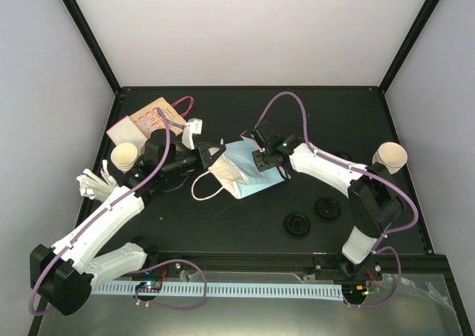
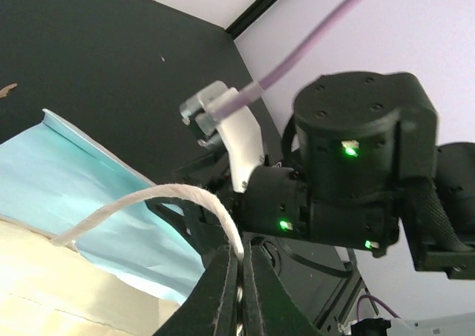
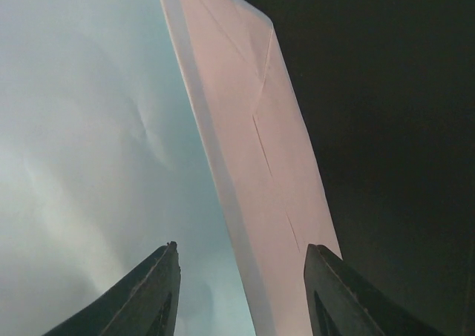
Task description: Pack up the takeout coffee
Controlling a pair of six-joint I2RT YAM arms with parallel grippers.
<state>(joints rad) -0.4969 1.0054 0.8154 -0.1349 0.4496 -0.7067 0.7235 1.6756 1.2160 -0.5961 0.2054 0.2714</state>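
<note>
A light blue paper bag [image 1: 249,171] with white rope handles lies in the middle of the black table [image 1: 245,121]. My left gripper [image 1: 214,158] is at the bag's left end, shut on one white rope handle [image 2: 171,195], which runs down between its closed fingertips [image 2: 243,265]. My right gripper [image 1: 261,158] is at the bag's right side and stands open. In the right wrist view its fingers [image 3: 159,284] straddle the bag's pale side fold [image 3: 256,150], with the blue face [image 3: 82,128] to the left. One paper cup [image 1: 125,156] stands at the left, another paper cup [image 1: 390,156] at the right.
Two black lids [image 1: 297,224] [image 1: 327,207] lie on the near right of the table. A pink-patterned bag [image 1: 152,117] lies at the back left. A white crumpled item [image 1: 95,184] sits at the left edge, beside the left arm.
</note>
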